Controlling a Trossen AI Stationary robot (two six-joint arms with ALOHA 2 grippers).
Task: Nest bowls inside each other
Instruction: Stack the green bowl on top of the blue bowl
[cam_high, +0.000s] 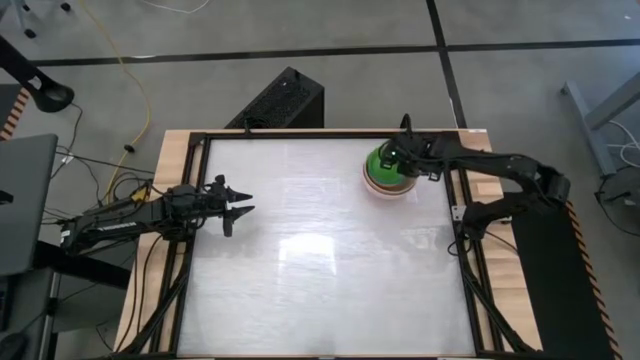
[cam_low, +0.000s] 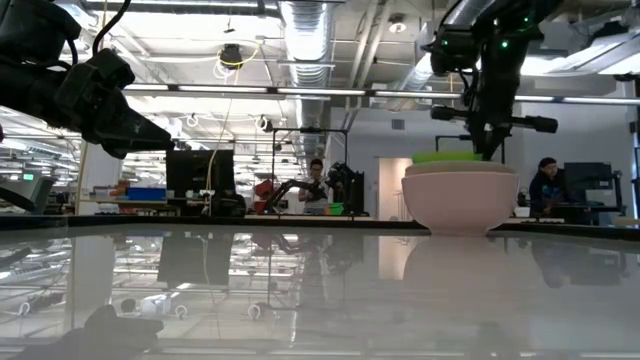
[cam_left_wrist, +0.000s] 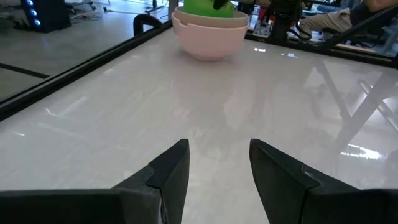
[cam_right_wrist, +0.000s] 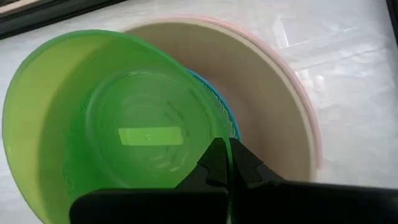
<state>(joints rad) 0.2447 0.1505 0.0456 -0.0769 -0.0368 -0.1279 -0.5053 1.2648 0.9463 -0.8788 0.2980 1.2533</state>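
The bowls stand as one stack at the far right part of the white counter (cam_high: 320, 250), near its back edge; the green bowl (cam_right_wrist: 118, 134) sits on top, tilted a little in the right wrist view, with a thin rim of the blue bowl (cam_right_wrist: 225, 109) showing just beneath it on one side; both lie inside the grey-beige bowl (cam_right_wrist: 267, 93), which sits in the salmon-orange bowl (cam_right_wrist: 308, 106), whose rim shows as a narrow pink band around it; from the low view the stack reads as a pale pink bowl body with a lighter rim above and a green edge on top; the right gripper (cam_right_wrist: 227, 165) is over the stack, its fingers pinched together on the rim of the green bowl, one dark tip inside the wall and one outside; the left gripper (cam_high: 240, 204) hangs above the left side of the counter, well apart from the stack, its fingers (cam_left_wrist: 171, 171) spread with bare counter showing between them; people show in the room beyond the counter in the low view.
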